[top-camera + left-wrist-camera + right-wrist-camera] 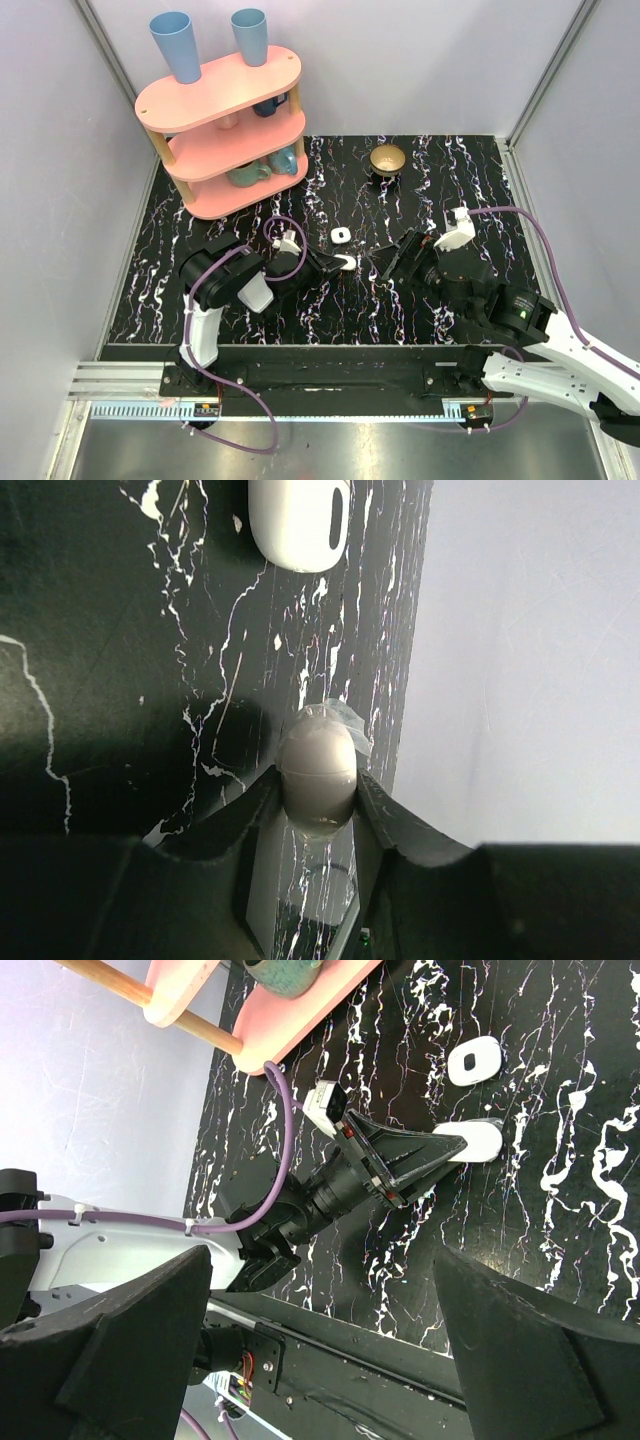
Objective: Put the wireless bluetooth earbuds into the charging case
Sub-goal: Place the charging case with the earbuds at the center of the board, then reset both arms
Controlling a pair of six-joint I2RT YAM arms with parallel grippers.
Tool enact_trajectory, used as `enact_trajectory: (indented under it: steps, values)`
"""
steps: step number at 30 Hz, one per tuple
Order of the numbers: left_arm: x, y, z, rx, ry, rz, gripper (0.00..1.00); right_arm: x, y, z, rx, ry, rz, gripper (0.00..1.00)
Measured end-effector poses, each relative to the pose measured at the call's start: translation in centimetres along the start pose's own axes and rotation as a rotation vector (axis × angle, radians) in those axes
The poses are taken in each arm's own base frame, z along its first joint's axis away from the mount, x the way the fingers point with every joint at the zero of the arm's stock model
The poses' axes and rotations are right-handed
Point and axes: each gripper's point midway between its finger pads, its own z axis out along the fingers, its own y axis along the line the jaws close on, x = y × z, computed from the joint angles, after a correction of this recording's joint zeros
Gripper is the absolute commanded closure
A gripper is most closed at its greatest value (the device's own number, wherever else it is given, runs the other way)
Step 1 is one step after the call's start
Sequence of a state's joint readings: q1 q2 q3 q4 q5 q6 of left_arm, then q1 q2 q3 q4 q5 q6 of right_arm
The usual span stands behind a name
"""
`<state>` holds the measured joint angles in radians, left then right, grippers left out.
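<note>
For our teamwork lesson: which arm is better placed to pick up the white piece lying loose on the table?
Likely right: the right gripper is open and empty; the left gripper is shut on the charging case.

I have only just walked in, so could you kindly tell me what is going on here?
The left claw is shut on a small white rounded thing, apparently the charging case, low over the black marbled table. A second white piece with a dark oval mark lies on the table just beyond it, untouched. The right claw stands open close by, holding nothing. I cannot make out any earbuds.
</note>
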<state>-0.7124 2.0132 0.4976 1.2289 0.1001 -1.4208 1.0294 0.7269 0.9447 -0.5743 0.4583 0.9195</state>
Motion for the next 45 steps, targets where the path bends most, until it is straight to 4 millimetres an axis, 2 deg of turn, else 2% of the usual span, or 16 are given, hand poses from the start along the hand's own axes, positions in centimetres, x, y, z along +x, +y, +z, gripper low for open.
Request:
enact_trajectory:
  steps: [6, 10, 15, 27, 32, 35, 41, 45]
  values:
    - [0.0, 0.2, -0.1, -0.015, 0.001, 0.005, 0.57, 0.1, 0.0, 0.0, -0.004, 0.007, -0.009, 0.00]
    - [-0.1, -0.5, -0.4, -0.022, 0.000, 0.028, 0.54, 0.1, 0.0, 0.0, -0.005, 0.008, -0.010, 0.00]
    - [-0.3, -1.8, -0.4, -0.004, -0.006, 0.051, 0.53, 0.2, 0.1, 0.0, -0.008, 0.014, -0.011, 0.00]
    - [-0.1, -0.7, -0.7, -0.037, 0.000, 0.053, 0.53, 0.2, 0.1, -0.1, -0.010, 0.012, -0.010, 0.00]
    - [-0.1, -0.8, -1.1, -0.035, 0.001, 0.072, 0.52, 0.2, 0.1, -0.1, -0.010, 0.012, -0.010, 0.00]
    - [-0.2, -1.6, -1.6, -0.031, -0.002, 0.101, 0.52, 0.2, 0.1, -0.1, -0.010, 0.012, -0.010, 0.00]
    - [-1.2, -4.6, -3.1, -0.006, -0.038, 0.215, 0.49, 0.2, 0.1, -0.1, -0.010, 0.012, -0.010, 0.00]
    - [-2.5, -6.7, -4.6, -0.012, -0.090, 0.328, 0.43, 0.1, 0.0, -0.1, -0.007, 0.006, -0.022, 0.00]
